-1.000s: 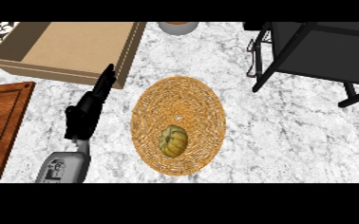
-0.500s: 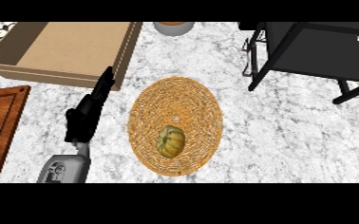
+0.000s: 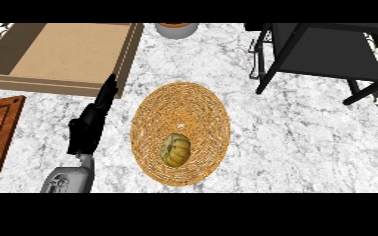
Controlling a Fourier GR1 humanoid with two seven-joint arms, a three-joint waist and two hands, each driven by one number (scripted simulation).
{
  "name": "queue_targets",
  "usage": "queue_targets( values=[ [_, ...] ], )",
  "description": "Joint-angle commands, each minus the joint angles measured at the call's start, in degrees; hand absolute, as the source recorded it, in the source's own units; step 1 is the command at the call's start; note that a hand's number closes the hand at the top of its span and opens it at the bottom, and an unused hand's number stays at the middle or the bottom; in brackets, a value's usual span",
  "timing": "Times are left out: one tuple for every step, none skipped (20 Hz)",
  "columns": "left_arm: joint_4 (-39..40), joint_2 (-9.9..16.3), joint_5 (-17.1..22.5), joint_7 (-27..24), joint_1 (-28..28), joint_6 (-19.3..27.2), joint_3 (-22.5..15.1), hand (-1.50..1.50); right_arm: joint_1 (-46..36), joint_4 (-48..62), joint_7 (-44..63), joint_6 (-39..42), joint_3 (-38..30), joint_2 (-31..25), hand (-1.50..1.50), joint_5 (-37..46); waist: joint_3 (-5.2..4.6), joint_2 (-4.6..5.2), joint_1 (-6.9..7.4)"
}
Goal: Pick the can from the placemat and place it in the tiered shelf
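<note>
A round woven placemat (image 3: 181, 111) lies in the middle of the marble counter. On its near part lies the can (image 3: 176, 150), olive and yellow, on its side. The black tiered shelf (image 3: 317, 50) stands at the back right on thin legs. My left hand (image 3: 90, 122) is to the left of the placemat, fingers straight and pointing away from me, apart from the can. The right hand does not show.
A shallow wooden tray (image 3: 70, 55) fills the back left. A grey bowl with an orange rim (image 3: 176, 29) sits at the back edge. A dark wooden board (image 3: 7, 130) lies at the left edge.
The view has shifted slightly, so everything sits a little lower and more to the left in the picture. The left hand keeps its pose beside the placemat.
</note>
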Motion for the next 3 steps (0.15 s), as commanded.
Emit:
queue_targets(
  values=[
    [-0.2,-0.6,-1.2,-0.5,0.6,1.0,-0.8,0.00,7.2,-2.6,0.0,10.1,-13.0,-1.7,-1.50,-11.3,0.04,-0.02,-0.01],
    [-0.4,1.0,0.9,0.5,-0.2,-1.4,0.6,0.00,8.2,-3.5,1.4,12.6,-15.2,-3.5,-1.50,-13.2,0.00,0.03,0.31],
    [-1.2,1.4,1.0,1.3,-0.6,-1.1,1.2,0.00,10.2,-0.6,-1.9,14.6,-18.6,-3.2,-1.50,-16.0,0.05,-0.07,-0.12]
  ],
)
